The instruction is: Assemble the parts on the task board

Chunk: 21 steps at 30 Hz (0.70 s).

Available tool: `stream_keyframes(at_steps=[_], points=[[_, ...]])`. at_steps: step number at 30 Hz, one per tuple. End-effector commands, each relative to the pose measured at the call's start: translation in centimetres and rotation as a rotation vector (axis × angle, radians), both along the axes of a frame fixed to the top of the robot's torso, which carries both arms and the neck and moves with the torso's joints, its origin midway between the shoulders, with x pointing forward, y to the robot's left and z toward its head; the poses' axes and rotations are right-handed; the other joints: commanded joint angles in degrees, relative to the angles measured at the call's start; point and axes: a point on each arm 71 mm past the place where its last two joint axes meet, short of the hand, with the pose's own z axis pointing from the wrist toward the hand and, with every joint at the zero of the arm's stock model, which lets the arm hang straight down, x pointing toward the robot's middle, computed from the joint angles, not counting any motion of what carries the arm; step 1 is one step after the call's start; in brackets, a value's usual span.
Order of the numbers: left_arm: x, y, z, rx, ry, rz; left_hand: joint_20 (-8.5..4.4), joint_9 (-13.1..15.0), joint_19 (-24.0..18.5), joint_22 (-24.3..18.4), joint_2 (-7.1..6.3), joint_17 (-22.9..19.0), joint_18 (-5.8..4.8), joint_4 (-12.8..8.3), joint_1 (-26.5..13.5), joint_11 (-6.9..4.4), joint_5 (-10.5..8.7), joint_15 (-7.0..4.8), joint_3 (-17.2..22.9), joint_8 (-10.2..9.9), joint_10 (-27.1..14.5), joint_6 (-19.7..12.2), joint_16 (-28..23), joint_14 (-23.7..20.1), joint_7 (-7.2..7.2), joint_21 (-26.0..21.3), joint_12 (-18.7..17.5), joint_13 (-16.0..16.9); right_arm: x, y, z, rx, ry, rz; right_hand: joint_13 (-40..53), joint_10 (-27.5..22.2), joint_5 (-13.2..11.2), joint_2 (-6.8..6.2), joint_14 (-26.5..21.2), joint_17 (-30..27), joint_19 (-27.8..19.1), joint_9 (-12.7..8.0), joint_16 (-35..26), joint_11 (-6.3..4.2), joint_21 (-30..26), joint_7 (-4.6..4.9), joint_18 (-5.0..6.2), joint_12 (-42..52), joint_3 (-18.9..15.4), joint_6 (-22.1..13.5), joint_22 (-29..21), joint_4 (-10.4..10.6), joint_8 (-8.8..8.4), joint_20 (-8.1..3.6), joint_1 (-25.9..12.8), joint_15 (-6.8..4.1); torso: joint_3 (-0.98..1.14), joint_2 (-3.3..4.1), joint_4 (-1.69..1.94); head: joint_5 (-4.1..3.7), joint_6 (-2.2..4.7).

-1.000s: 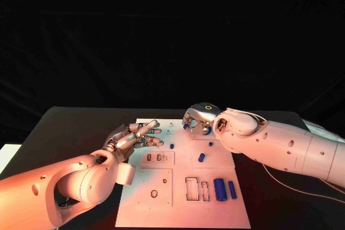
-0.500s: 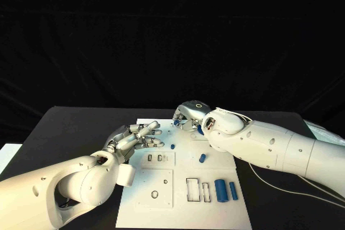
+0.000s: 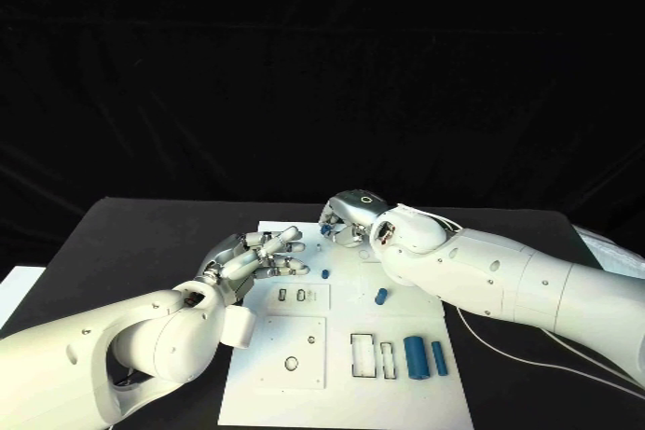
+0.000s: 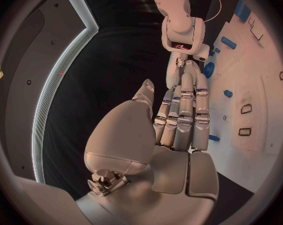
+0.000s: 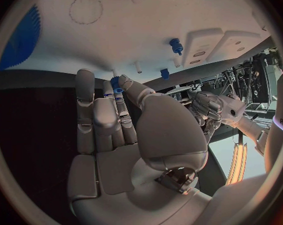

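The white task board (image 3: pixel 303 360) lies in the middle of the black table. My right hand (image 3: pixel 349 223) is down at the board's far edge and pinches a small blue part (image 5: pixel 116 84) between thumb and fingertip. My left hand (image 3: pixel 254 256) is over the board's far left corner, fingers stretched out and holding nothing; the left wrist view shows the left hand (image 4: pixel 181 122) the same way. On the board lie a small blue peg (image 3: pixel 324 273), a short blue piece (image 3: pixel 380 296) and two blue cylinders (image 3: pixel 416 355) side by side near the right edge.
Rectangular slots (image 3: pixel 359 353) sit left of the cylinders, with small oval holes (image 3: pixel 292 363) in the smaller left plate. A blue gear (image 5: pixel 21 35) sits on the board in the right wrist view. A cable (image 3: pixel 538 353) trails under my right arm. Black table (image 3: pixel 134 253) surrounds the board.
My right hand has moved left along the board's far edge with the small blue part, closer to my left hand. The left hand has hardly moved.
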Motion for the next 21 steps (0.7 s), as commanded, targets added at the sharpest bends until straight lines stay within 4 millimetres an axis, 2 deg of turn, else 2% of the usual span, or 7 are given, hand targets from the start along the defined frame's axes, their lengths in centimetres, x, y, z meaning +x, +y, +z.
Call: stream_keyframes(at_steps=[1,4,11,21], points=[[-0.04,-0.27,0.16,-0.012,-0.004,-0.020,0.28,0.00,-0.10,-0.07,0.29,0.09,1.01,-0.28,0.17,-0.04,0.20,-0.08,-0.07,-0.18,-0.40,-0.40,-0.38,-0.48,-0.02,-0.36,-0.31,-0.05,0.12,0.13,-0.18,-0.007,0.007,-0.008,0.05,-0.32,0.37,0.35,1.56,0.06,-0.48,-0.08,0.39,0.01,0.40,-0.01,0.10,0.36,0.33,-0.28,0.04,0.08,0.12,0.14,0.72,0.33,-0.02,0.07,0.05,-0.09,-0.10],[-0.04,-0.32,0.16,-0.013,-0.004,-0.022,0.28,0.00,-0.10,-0.07,0.29,0.09,1.01,-0.28,0.17,-0.04,0.20,-0.08,-0.07,-0.18,-0.40,-0.40,-0.38,-0.48,-0.02,-0.36,-0.31,-0.05,0.22,0.28,-0.45,-0.019,0.024,-0.012,0.05,-0.35,0.36,0.31,1.55,0.07,-0.49,-0.08,0.41,0.04,0.46,0.01,0.09,0.36,0.35,-0.30,0.10,0.12,0.10,0.16,0.66,0.35,0.00,0.10,0.08,-0.49,-0.08],[-0.05,-0.37,0.17,-0.014,-0.003,-0.026,0.28,0.00,-0.10,-0.07,0.29,0.09,1.01,-0.28,0.17,-0.04,0.20,-0.08,-0.07,-0.18,-0.40,-0.40,-0.38,-0.48,-0.02,-0.36,-0.31,-0.05,0.40,0.35,-0.90,-0.036,0.043,-0.036,0.05,-0.50,0.26,0.07,1.51,0.07,-0.60,-0.07,0.46,0.09,0.57,0.05,0.09,0.35,0.34,-0.40,0.13,0.26,0.02,0.22,0.47,0.40,0.02,0.22,0.02,-0.30,-0.43],[-0.09,-0.48,0.16,-0.016,0.001,-0.035,0.29,0.01,-0.10,-0.08,0.31,0.16,1.01,-0.36,0.24,-0.03,0.20,-0.07,-0.05,-0.17,-0.42,-0.42,-0.39,-0.51,-0.01,-0.39,-0.30,-0.05,0.60,0.30,-0.90,-0.046,0.017,-0.100,0.00,-1.08,0.19,-0.42,1.28,-0.53,-1.14,-0.08,0.11,0.23,0.39,0.18,0.22,0.27,0.52,-0.77,-0.42,0.41,-0.25,0.33,0.28,0.54,-0.01,0.27,0.11,-0.34,-0.47]])
